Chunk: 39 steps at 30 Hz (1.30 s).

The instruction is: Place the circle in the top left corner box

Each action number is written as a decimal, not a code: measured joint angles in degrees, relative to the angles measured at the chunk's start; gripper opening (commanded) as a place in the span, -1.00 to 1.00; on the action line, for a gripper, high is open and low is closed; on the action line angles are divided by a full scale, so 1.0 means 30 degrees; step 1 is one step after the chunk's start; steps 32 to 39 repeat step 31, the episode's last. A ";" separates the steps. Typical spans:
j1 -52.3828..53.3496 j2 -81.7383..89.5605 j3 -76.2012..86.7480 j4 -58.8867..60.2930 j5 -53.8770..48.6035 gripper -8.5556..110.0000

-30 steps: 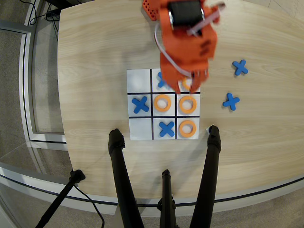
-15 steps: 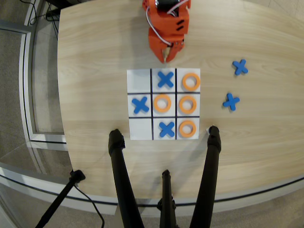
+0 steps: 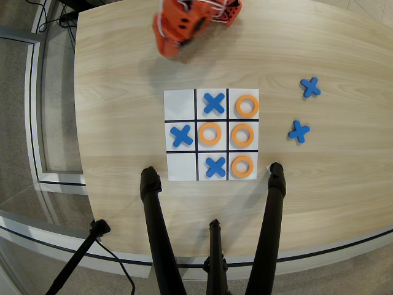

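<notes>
The white nine-cell sheet (image 3: 180,169) lies in the middle of the table in the overhead view. An orange circle (image 3: 247,106) lies flat in the corner cell that this view shows at the top right. The corner cell at the top left (image 3: 179,102) is bare white. Other orange rings sit in the middle cell (image 3: 210,133), the right middle cell (image 3: 242,135) and the bottom right cell (image 3: 242,166). My orange gripper (image 3: 169,46) is a blur above the table's far edge, well clear of the sheet and holding nothing that I can see. Its jaws are too smeared to read.
Blue X pieces lie in three cells (image 3: 214,102) (image 3: 182,135) (image 3: 215,166). Two more blue X pieces (image 3: 311,86) (image 3: 299,131) rest on the wood to the right of the sheet. Black tripod legs (image 3: 153,215) (image 3: 270,215) stand at the near edge.
The gripper has let go of the orange circle in the cell at the top right of the view. It has come down and swung back and to the left, away from the sheet.
</notes>
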 measured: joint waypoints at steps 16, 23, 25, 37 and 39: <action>0.9111 0.0000 0.0000 0.0000 0.0029 -0.85; 0.9082 0.0000 0.0000 0.0000 0.0029 -0.85; 0.9053 0.0000 0.0000 0.0000 0.0029 -0.85; 0.9053 0.0000 0.0000 0.0000 0.0029 -0.85; 0.9053 0.0000 0.0000 0.0000 0.0029 -0.85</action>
